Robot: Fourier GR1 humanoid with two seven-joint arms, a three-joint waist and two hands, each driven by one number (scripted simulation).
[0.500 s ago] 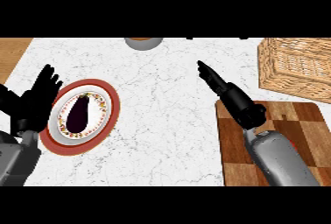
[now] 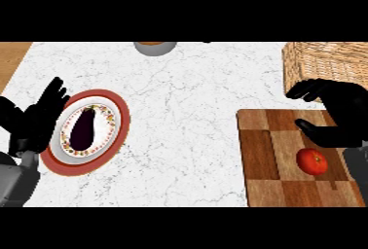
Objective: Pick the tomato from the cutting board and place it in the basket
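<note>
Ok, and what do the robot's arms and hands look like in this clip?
The left robot hand and right robot hand are black, each with slim fingers and a thumb. The left forearm is a smooth, rounded grey shell; only a grey sliver of the right forearm shows. No cables or markings are visible.

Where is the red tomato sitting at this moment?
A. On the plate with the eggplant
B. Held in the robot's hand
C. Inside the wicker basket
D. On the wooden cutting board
D. The tomato lies on the cutting board. The right hand is open beside it, not curled round it.
</note>
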